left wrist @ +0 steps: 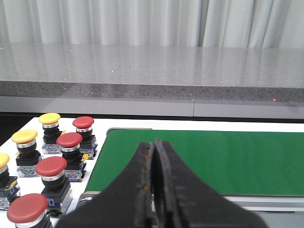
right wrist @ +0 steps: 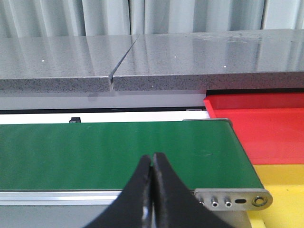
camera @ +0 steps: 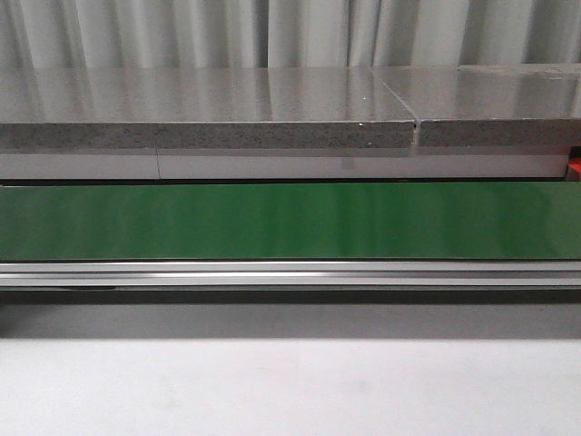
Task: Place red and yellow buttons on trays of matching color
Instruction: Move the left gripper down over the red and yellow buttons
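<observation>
Red and yellow mushroom-head push buttons point(left wrist: 51, 167) unsorted, red plastic tray point(right wrist: 266, 124) and yellow plastic tray point(right wrist: 282, 176) bare where visible, both black grippers point(left wrist: 153, 190) point(right wrist: 152, 190) clenched on nothing

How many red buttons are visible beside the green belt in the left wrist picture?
4, in a row beside the green belt: red buttons at the back, next, next, and nearest, cut off by the frame. More may lie outside the view.

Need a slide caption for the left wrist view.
Left gripper shut and empty above the green conveyor belt, with red buttons and yellow buttons waiting beside the belt's end.
</observation>
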Tool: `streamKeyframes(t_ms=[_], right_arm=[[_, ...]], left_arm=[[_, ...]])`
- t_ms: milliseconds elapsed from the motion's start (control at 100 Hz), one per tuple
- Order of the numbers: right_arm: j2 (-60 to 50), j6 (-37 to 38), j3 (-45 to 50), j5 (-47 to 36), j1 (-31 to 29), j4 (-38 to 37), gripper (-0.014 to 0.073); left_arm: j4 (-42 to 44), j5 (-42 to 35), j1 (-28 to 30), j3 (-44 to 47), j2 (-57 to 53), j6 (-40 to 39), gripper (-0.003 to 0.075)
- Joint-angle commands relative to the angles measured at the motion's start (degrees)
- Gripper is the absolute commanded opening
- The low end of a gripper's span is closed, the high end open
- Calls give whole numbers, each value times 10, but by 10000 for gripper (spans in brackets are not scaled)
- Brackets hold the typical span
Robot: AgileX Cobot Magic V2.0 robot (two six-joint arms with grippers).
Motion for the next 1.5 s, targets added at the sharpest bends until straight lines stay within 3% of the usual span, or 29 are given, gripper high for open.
streamKeyframes(t_ms=[0,340,530,650,810,1310,1490], right_arm=[[-11,-2,-8,-50,0,-1,-66],[-11,-2,-8,-50,0,-1,-66],[-11,-2,-8,-50,0,-1,-66],[-11,-2,-8,-50,0,-1,-66],[-11,-2,-8,-50,0,-1,-66],[-11,-2,-8,-50,0,-1,-66],[-11,-2,-8,-50,0,-1,-66]], left_arm=[[-3,-42,-5,27,-17,-6,-19],[-3,-43,-5,27,-17,-6,-19],[-3,-105,-5,21,-17,-6,-19],[-3,-82,-5,-11,-15,-6,-19],[-3,1,-5,-95,10,-6,-19],[0,439,-5,-426,272,-6,-19],[0,486,-5,-454,332,-6,-19]])
